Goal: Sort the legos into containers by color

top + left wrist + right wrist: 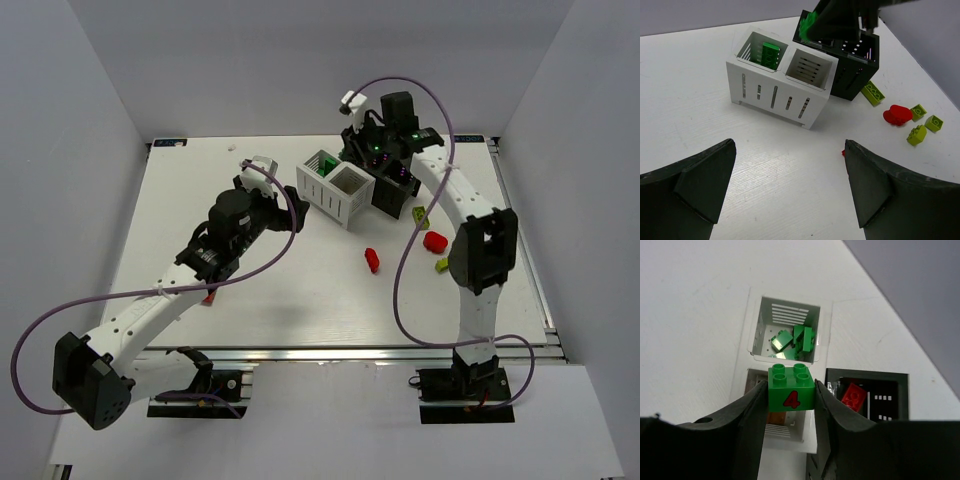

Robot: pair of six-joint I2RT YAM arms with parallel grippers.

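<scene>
My right gripper [791, 390] is shut on a dark green brick [791, 387] marked with a red 4, held above the white bin [824, 330]. The bin's far compartment holds several green bricks [792, 337], and its near one an orange-brown plate [777, 417]. The black bin [865, 373] beside it holds a red brick [854, 396]. In the top view the right gripper [375, 150] hovers over both bins [340, 190]. My left gripper [790, 185] is open and empty over bare table, short of the white bin [775, 95].
Loose on the table right of the bins are a red brick [897, 115] and several yellow-green bricks [873, 92]. Another red brick [372, 260] lies mid-table. A red piece [208, 297] shows under the left arm. Purple cables loop above both arms.
</scene>
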